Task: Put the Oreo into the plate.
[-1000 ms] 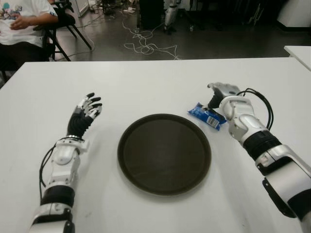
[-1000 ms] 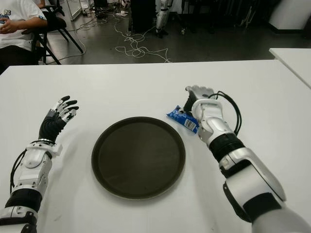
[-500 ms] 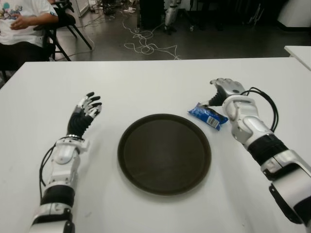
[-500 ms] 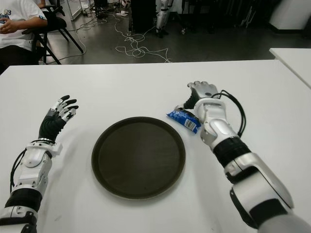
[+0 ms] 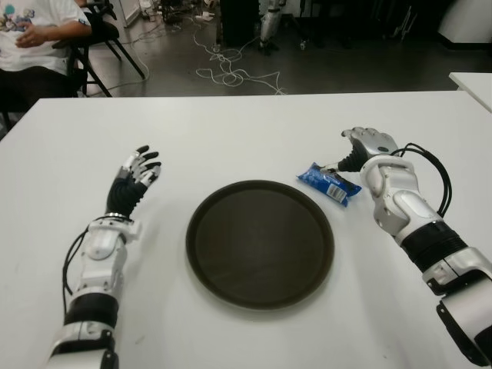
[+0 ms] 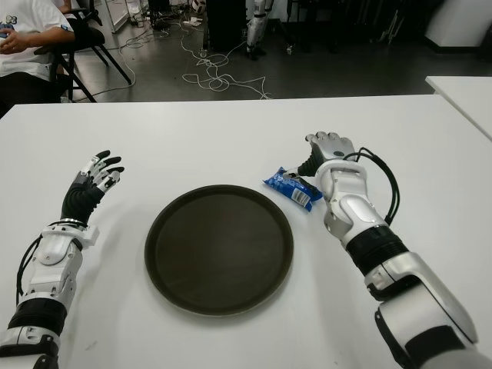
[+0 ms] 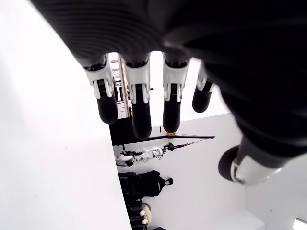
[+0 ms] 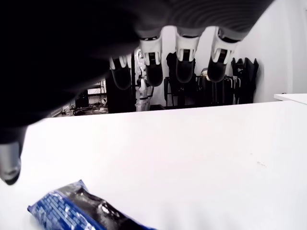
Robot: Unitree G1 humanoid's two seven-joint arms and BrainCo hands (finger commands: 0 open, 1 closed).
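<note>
The robot's white-and-black right hand [image 5: 367, 146] hovers over the white table [image 5: 246, 131] with its fingers [image 8: 184, 62] relaxed and holding nothing, just beside the right end of the blue foil Oreo packet [image 5: 329, 183], whether thumb and wrapper touch cannot be told. In the right wrist view the packet [image 8: 81, 211] lies flat on the table beneath the palm, fingertips hanging clear above it. From the packet, the hand stands just to the right and slightly farther from the robot; the packet's long axis runs diagonally, its far end toward the table's middle, its near end toward the right forearm. Just to the packet's left, close but apart from it, sits the round dark-brown plate [image 5: 201, 231], bare and holding nothing, so the task's thing is not yet in its place. This hand is by far the nearer to the packet, and the coming move looks likely to need it lowered and closed across the wrapper's short side. Well beyond the plate's far side from the packet, the left hand [image 5: 134, 178] shows fingers [image 7: 139, 108] spread and empty. A seated person [image 5: 34, 34] appears past the table's far left corner.
</note>
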